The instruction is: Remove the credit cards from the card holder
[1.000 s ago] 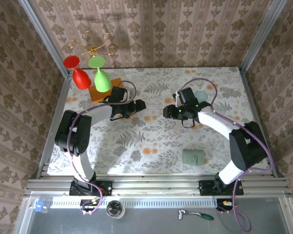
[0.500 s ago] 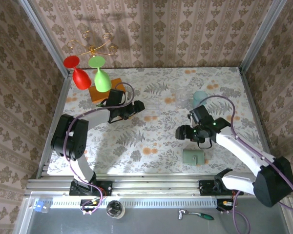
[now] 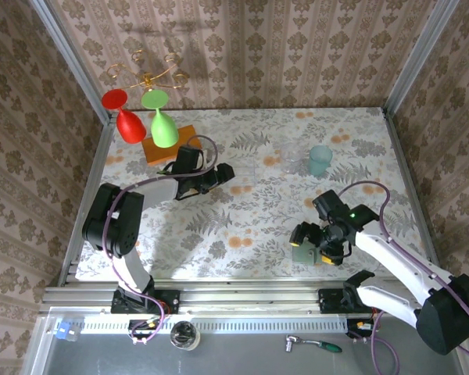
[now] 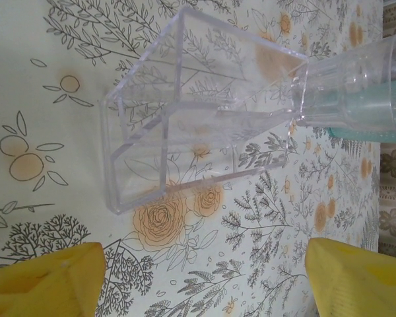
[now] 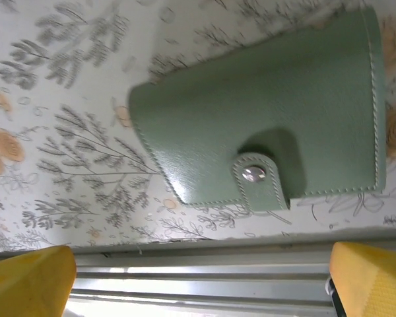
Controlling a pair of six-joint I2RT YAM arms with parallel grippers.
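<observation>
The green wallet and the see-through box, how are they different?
The wallet is solid sage green; the box is clear, so the flowery table shows through it. The wallet is snapped shut; the box has open compartments with dividers. The wallet lies flat; the box has upright walls. Both rest on the table.

Bright, even light from above on my desk [image 3: 250, 219], soft shadows beneath my arms [image 3: 391, 254], glints on the clear box [image 4: 185, 132], my yellow fingertips [image 5: 26, 277] blurred up close, wallet [image 5: 264, 125] in sharp focus
</observation>
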